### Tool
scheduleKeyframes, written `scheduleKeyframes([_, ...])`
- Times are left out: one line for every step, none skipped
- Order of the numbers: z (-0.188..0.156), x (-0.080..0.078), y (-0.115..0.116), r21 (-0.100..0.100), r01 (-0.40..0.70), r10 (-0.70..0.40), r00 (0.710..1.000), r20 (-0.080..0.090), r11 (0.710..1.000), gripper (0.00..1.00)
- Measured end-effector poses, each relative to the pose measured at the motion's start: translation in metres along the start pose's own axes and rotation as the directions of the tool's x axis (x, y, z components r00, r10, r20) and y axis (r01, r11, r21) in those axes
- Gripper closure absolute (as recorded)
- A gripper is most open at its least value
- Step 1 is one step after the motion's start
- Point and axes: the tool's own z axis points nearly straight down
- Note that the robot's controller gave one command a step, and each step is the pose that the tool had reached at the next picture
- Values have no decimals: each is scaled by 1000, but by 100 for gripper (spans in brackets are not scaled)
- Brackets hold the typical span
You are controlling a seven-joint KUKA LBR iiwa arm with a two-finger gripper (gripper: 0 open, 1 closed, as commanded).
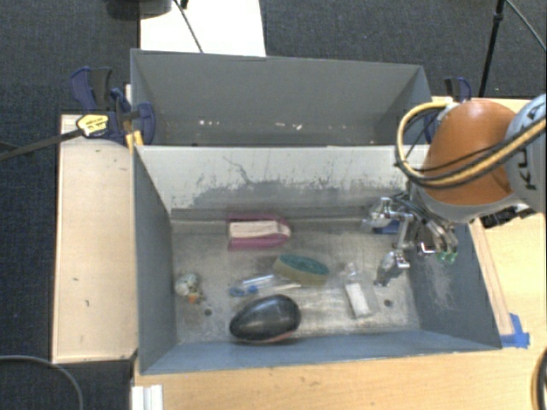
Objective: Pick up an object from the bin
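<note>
My gripper (pixel 383 246) hangs over the right part of the bin floor, its two metal fingers standing apart with nothing between them. Just below and left of it lies a small white tube-like piece (pixel 358 299) on the floor. Further left rests a flat green oval pad (pixel 302 267). A thin blue and clear pen-like thing (pixel 256 284) lies beside the pad.
A black oval stone-like lump (pixel 265 319) sits near the front wall. A pink and white block (pixel 256 231) lies by the back wall, and a small crumpled scrap (pixel 188 286) at the left. The arm with its orange cover comes in over the right rim.
</note>
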Motion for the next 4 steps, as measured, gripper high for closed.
scheduleKeyframes([74, 15, 53, -1, -54, 54, 999, 5, 999, 0])
scheduleKeyframes([72, 4, 111, -2, 39, -39, 999, 10, 999, 0])
scheduleKeyframes([69, 3, 109, -2, 37, -37, 999, 13, 999, 100])
scheduleKeyframes([-58, 1, 127, 0, 300, -300, 954, 6, 954, 100])
